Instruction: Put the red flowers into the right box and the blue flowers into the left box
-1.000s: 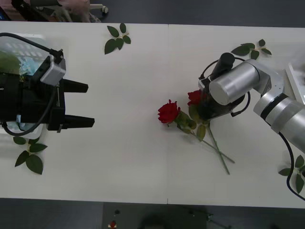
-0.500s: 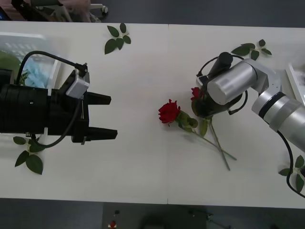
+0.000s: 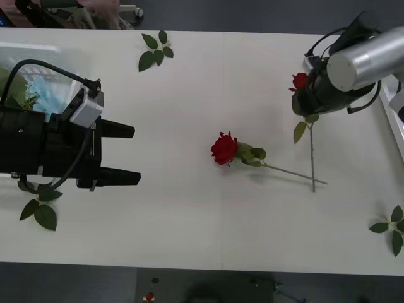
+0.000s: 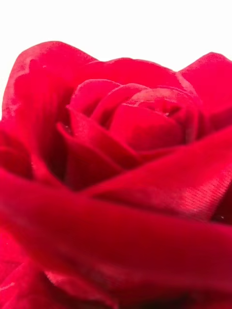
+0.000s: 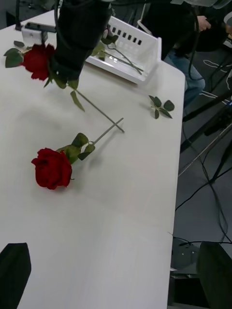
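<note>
My right gripper (image 3: 304, 95) is shut on a red flower (image 3: 299, 81), held above the table at the back right, its stem hanging down to the tabletop. The same held red flower (image 4: 116, 159) sits right before the right wrist camera. The left wrist view shows that right gripper (image 5: 65, 70) clasping the red flower (image 5: 36, 60) below its head. Another red flower (image 3: 224, 149) lies mid-table, also seen as a lying rose (image 5: 52, 168). My left gripper (image 3: 123, 154) is open at the left. Blue flowers (image 3: 47, 91) lie in the left box (image 3: 31, 47). The right box (image 3: 392, 117) is at the right edge.
Loose leaf sprigs lie at the back (image 3: 154, 50), front left (image 3: 38, 207) and front right (image 3: 391, 227). The right box (image 5: 130, 48) holds some stems. The table's edge (image 5: 179, 145) drops to a floor with cables.
My right gripper has lifted one red flower off the table and carried it back and to the right. The left arm has drawn back slightly to the left.
</note>
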{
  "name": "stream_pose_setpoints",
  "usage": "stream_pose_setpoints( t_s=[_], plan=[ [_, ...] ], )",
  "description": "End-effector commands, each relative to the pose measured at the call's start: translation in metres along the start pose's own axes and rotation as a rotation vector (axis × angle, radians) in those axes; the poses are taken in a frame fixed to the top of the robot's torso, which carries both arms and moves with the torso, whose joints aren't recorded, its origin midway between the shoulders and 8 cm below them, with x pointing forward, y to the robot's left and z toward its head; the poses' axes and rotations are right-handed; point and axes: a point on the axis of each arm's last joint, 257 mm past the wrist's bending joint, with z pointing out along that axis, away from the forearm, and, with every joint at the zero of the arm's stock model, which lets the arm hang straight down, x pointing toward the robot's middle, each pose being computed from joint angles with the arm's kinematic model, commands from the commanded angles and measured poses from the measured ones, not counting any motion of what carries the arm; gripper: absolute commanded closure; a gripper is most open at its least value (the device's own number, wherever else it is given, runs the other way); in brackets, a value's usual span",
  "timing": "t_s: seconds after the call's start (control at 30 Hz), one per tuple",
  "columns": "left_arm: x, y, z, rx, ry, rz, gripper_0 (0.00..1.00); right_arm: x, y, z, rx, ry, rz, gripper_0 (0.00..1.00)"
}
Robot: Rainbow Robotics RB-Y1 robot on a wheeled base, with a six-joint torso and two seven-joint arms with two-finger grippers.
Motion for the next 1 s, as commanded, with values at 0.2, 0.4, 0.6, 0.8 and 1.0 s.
stream_pose_setpoints(
  t_s=[0.2, 0.4, 0.6, 0.8, 1.0],
  plan=[
    [0.003, 0.000, 0.000, -0.028, -0.004, 0.014, 0.00, -0.072, -0.113, -0.088, 0.184, -0.164, -0.253, 1.00],
    [0.004, 0.001, -0.001, -0.031, -0.001, 0.015, 0.00, -0.066, -0.175, -0.104, 0.327, -0.136, -0.260, 1.00],
    [0.004, 0.001, -0.001, -0.031, -0.001, 0.015, 0.00, -0.043, -0.234, -0.094, 0.388, -0.100, -0.096, 1.00],
    [0.004, 0.001, -0.001, -0.031, -0.001, 0.015, 0.00, -0.021, -0.313, -0.097, 0.538, -0.134, -0.026, 1.00],
    [0.004, 0.001, -0.001, -0.031, -0.001, 0.015, 0.00, 0.000, -0.357, -0.109, 0.614, -0.131, 0.003, 1.00]
  ],
)
